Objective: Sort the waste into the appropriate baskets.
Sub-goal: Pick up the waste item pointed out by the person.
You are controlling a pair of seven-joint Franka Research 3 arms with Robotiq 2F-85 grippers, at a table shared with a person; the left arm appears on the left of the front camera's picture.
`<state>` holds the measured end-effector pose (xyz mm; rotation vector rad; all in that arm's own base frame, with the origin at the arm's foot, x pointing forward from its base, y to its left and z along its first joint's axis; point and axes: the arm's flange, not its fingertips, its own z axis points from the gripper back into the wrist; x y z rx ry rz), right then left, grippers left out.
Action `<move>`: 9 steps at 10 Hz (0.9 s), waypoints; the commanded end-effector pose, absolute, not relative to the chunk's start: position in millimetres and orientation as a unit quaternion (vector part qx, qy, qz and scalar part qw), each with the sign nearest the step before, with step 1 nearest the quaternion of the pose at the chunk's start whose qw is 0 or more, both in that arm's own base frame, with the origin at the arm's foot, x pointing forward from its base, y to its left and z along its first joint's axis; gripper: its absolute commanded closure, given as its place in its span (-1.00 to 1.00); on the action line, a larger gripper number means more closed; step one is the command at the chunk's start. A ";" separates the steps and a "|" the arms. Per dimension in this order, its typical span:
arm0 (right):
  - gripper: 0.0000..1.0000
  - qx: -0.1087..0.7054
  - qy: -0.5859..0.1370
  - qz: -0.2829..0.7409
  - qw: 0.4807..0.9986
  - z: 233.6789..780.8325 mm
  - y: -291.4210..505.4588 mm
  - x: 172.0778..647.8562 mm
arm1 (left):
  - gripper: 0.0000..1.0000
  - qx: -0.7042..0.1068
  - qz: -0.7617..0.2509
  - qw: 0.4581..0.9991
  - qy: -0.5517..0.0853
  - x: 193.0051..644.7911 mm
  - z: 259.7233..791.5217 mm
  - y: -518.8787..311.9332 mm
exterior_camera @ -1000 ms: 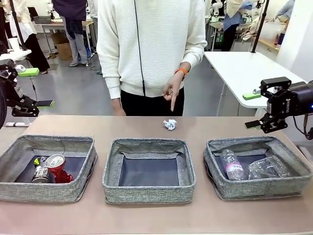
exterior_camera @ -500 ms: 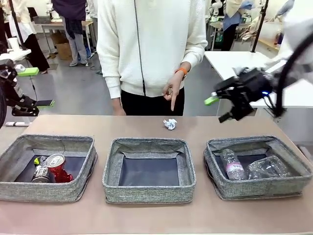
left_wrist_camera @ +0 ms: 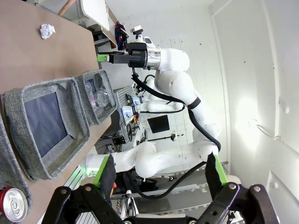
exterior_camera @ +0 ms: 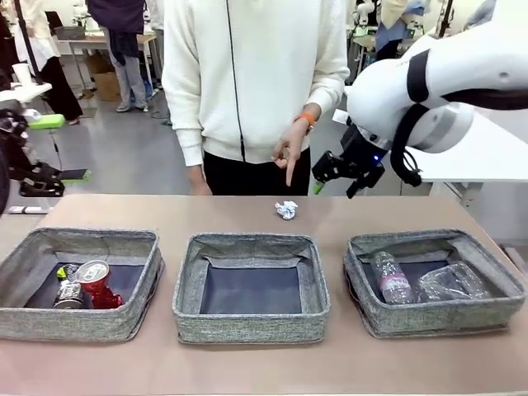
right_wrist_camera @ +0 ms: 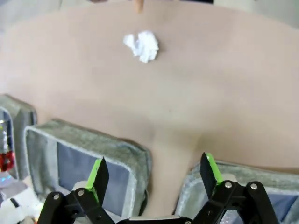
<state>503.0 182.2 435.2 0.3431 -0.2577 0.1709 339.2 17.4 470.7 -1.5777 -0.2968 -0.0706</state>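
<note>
A crumpled white paper ball (exterior_camera: 286, 209) (right_wrist_camera: 141, 45) (left_wrist_camera: 47, 31) lies on the table beyond the middle basket (exterior_camera: 247, 242), right under the person's downward-pointing finger (exterior_camera: 290, 175). My right gripper (exterior_camera: 337, 185) (right_wrist_camera: 154, 172) hangs open in the air just right of the ball, nothing between its green pads. The left basket (exterior_camera: 82, 239) holds a crushed red can (exterior_camera: 97, 280) and a silver-dark can (exterior_camera: 68, 294). In the right basket (exterior_camera: 412, 239) lie a clear bottle (exterior_camera: 392, 278) and a clear plastic cup (exterior_camera: 450, 282). At the far left my left gripper (exterior_camera: 59, 148) (left_wrist_camera: 161, 172) stands open and empty.
The person in a white sweater (exterior_camera: 247, 74) stands at the table's far edge, close behind the ball. A white side table (exterior_camera: 412, 115) stands at the back right. Bare tabletop (exterior_camera: 165, 210) runs between the baskets and the far edge.
My right arm has swung in from the table's right side toward the middle, and its gripper now hangs beside the paper ball. The left arm and the person's hand have stayed still.
</note>
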 end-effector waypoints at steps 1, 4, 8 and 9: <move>-1.00 0.118 -0.162 0.051 0.978 437.0 178.2 491.4 | -1.00 -0.712 -0.033 0.688 -0.136 336.4 473.3 16.5; -1.00 0.153 -0.206 0.132 0.957 424.5 187.5 519.6 | -1.00 -0.712 -0.033 0.688 -0.136 336.4 473.3 16.5; -1.00 0.168 -0.178 0.185 0.952 366.8 200.6 575.2 | -1.00 -0.712 -0.033 0.688 -0.136 336.4 473.3 16.5; -1.00 0.184 -0.186 0.205 0.943 349.2 205.9 588.9 | -1.00 -0.712 -0.033 0.688 -0.136 336.4 473.3 16.5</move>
